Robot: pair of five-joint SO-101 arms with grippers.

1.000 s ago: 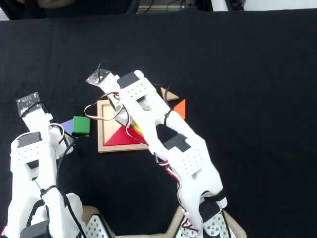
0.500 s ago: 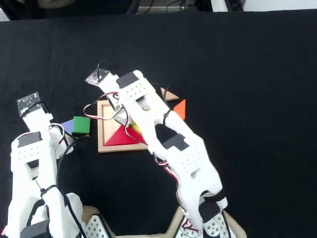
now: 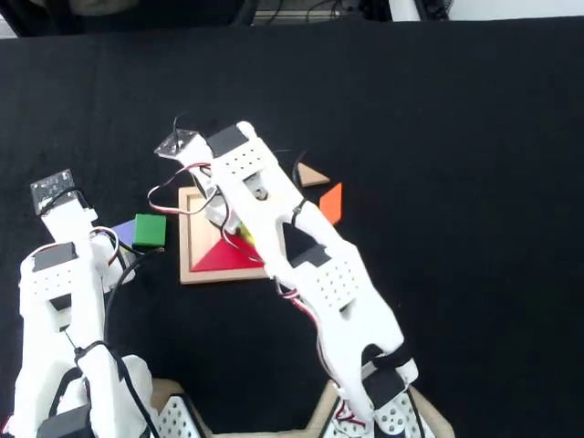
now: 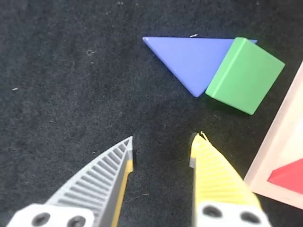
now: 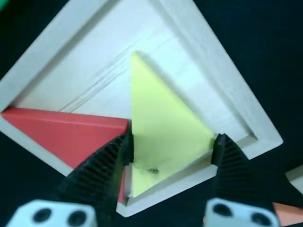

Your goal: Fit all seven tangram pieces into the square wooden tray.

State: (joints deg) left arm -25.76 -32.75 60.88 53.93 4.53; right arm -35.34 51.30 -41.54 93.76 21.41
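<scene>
**Left gripper** (image 4: 163,139): one grey finger (image 4: 111,172) and one yellow finger (image 4: 215,172), spread apart with nothing between them. It hangs over bare black cloth (image 3: 456,109).

**Blue triangle** (image 4: 189,56): flat on the cloth, ahead of the left gripper's tips and apart from them. In the high view (image 3: 121,232) it lies just beyond that arm's wrist.

**Green square** (image 4: 246,75): ahead of the left gripper on its yellow finger's side. It touches the blue triangle and overlaps one of its corners, between the triangle and the tray. High view: (image 3: 150,230).

**Right gripper** (image 5: 173,139): two black fingers (image 5: 102,172), held low over the tray. The jaws are spread to the width of the yellow triangle and press against its two sides, gripping it.

**Yellow triangle** (image 5: 161,127): between the right gripper's fingers and inside the tray. One point runs forward past the tips, and its wide end sits against the tray's inner wall, nearest the gripper. One long edge meets the red triangle.

**Red triangle** (image 5: 66,135): flat in the tray beside the right gripper's finger, along one inner wall. High view: (image 3: 214,254).

**Tray** (image 3: 185,239): square, pale wood, under the right arm. Bare floor (image 5: 118,61) shows ahead of the right gripper's tips. One corner of the rim (image 4: 279,142) is just beside the left gripper's yellow finger.

**Orange piece** (image 3: 331,202): on the cloth outside the tray, on the side away from the left gripper.

**Tan triangle** (image 3: 312,174): on the cloth near the orange piece, also outside the tray.
</scene>
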